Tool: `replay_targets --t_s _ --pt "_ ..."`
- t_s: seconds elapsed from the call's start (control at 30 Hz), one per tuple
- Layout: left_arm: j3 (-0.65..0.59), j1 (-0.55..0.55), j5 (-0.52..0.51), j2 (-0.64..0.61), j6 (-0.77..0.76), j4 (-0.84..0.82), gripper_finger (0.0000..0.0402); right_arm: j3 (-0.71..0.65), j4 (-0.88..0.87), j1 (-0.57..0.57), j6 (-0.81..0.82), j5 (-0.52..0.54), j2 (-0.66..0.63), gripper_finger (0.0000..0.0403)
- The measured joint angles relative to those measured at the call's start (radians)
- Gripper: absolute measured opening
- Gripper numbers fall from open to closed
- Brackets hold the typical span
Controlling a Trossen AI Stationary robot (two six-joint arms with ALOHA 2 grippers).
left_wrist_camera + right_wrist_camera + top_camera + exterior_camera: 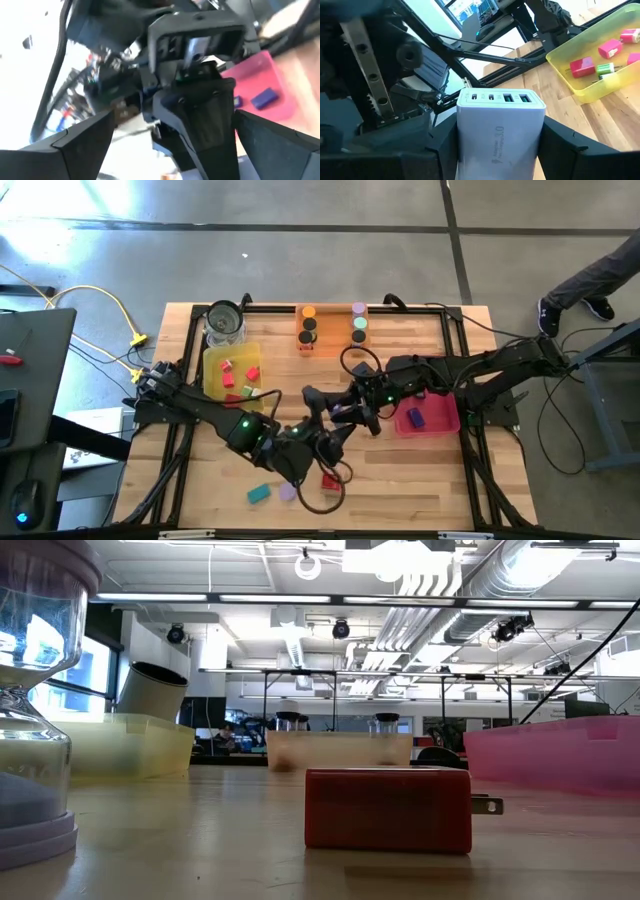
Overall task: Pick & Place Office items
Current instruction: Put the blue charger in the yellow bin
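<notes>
Midtable, right hand [495,150] grips a lavender charger block [499,127], left hand [322,442] open beside it.

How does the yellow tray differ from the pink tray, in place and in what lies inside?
The yellow tray stands on the table's left side, next to the glass jar; the pink tray stands on the right side. The yellow tray holds several red pieces; in the pink tray a dark-blue block and a second small blue piece show. Both are translucent, shallow trays resting flat on the wooden table.

Dark jointed arms, green lights
</notes>
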Motion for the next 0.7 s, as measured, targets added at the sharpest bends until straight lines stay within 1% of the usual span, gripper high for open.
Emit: replay_targets --t_s 0.1,0.17,0.23,0.4,0.6,0.7 --pt "0.0 -0.013 0.004 0.0 0.143 -0.004 0.0398 0.0 0.004 0.003 -0.003 -0.016 0.0 0.0198" --pt "-0.001 -0.023 0.013 0.001 0.184 0.006 0.0398 0.0 0.004 0.004 -0.003 -0.02 0.0 0.0198" --pt "-0.001 -0.027 0.011 0.001 0.17 0.019 0.0398 0.0 0.001 0.004 -0.004 -0.024 0.0 0.0198" --pt "-0.001 -0.031 0.06 0.0 0.156 0.023 0.0398 0.0 -0.009 0.003 -0.005 -0.021 0.0 0.0198" --pt "-0.001 -0.034 0.179 0.0 0.155 0.016 0.0398 0.0 -0.014 0.003 -0.006 -0.021 0.0 0.0198" --pt "-0.001 -0.034 0.182 0.0 0.154 0.015 0.0398 0.0 -0.015 0.003 -0.006 -0.023 0.0 0.0198"
